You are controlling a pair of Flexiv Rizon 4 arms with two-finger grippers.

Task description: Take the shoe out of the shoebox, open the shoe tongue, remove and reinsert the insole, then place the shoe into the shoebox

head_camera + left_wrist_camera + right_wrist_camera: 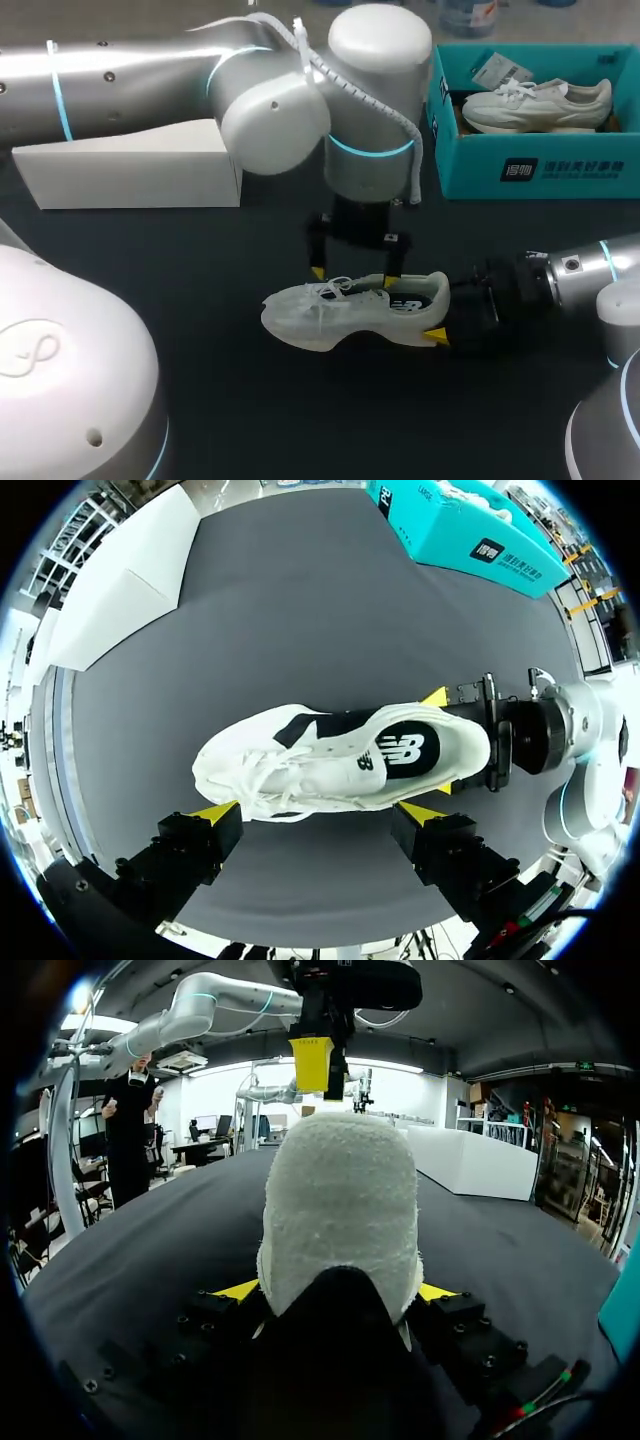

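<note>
A white shoe [345,312] sits on the dark table [250,420], toe pointing toward the left arm's side. Just above its laces hangs the left gripper [355,277], yellow tips spread apart along the shoe. At the shoe's heel is the right gripper [442,312], one yellow tip against the heel's near side. Behind the shoe, off past its heel, stands a teal shoebox [560,170] holding a second shoe [535,103]. Behind its toe lies a white box [130,165].

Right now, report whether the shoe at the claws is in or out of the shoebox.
Out. The white mesh sneaker lies well apart from the teal cardboard shoebox, its heel clamped in the right claw.
</note>
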